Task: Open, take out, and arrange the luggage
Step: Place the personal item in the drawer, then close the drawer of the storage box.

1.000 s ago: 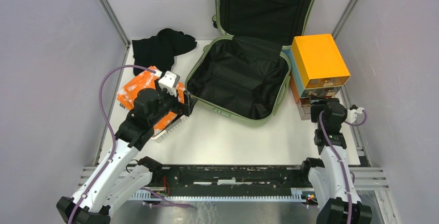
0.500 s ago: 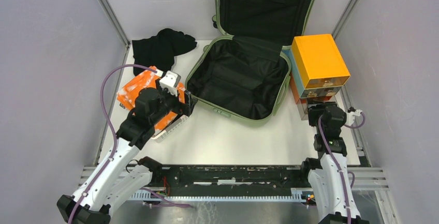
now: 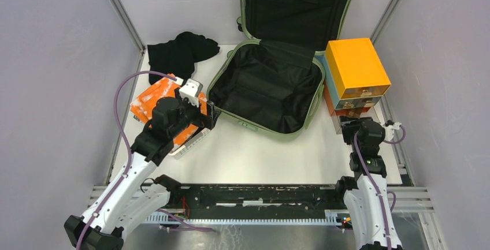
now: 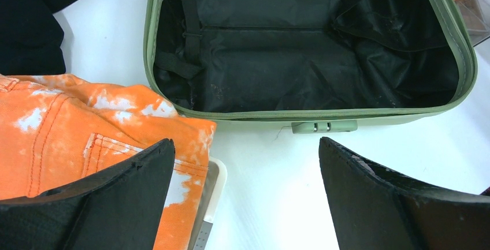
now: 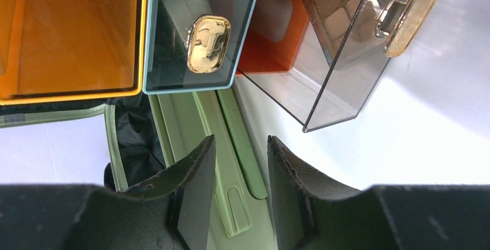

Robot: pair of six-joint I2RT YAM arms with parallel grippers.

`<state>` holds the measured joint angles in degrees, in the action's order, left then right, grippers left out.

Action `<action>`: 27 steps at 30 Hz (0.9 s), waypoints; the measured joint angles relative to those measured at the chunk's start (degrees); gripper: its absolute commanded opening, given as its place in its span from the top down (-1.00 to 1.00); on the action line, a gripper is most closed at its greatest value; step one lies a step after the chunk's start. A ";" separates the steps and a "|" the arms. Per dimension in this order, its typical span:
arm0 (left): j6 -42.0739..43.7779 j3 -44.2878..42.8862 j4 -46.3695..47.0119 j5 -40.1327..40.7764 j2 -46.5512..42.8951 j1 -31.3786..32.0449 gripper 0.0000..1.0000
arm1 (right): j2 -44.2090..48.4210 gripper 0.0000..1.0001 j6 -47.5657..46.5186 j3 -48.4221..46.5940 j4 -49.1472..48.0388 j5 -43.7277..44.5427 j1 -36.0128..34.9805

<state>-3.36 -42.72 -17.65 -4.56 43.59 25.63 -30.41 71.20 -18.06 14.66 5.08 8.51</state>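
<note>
Left wrist view shows the left gripper spread wide and empty over the orange garment, just short of the luggage; the right gripper, parted only narrowly and holding nothing, sits by the drawer box. Beyond, the luggage lies open mid-table, lid upright behind, seemingly empty though its black lining hides detail. It is likely stiff, smooth and bulky, best pinched at its zip rim.
</note>
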 measured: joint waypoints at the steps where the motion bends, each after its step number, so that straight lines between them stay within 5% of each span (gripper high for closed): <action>1: 0.00 0.00 0.00 -0.02 0.02 0.00 -0.97 | 0.24 0.18 -0.83 0.00 0.26 0.02 -0.17; 8: 0.00 0.00 0.00 -0.02 0.50 0.00 -0.97 | 2.32 0.41 -5.51 -0.15 5.14 2.67 -2.03; 13: 0.00 0.00 0.00 -0.02 0.63 0.00 -0.97 | 6.58 1.00 -6.12 -0.20 10.40 5.88 -2.97; 19: 0.00 0.00 0.02 -0.07 0.63 0.00 -0.97 | 14.05 1.00 -4.57 1.01 13.22 11.93 -3.02; 27: 0.00 0.00 0.00 -0.09 0.61 0.00 -0.97 | 9.53 1.00 -2.51 5.60 14.53 15.85 -3.02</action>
<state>-3.36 -42.72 -17.65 -4.64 44.21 25.63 -20.88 68.69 -12.47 29.19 20.93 5.50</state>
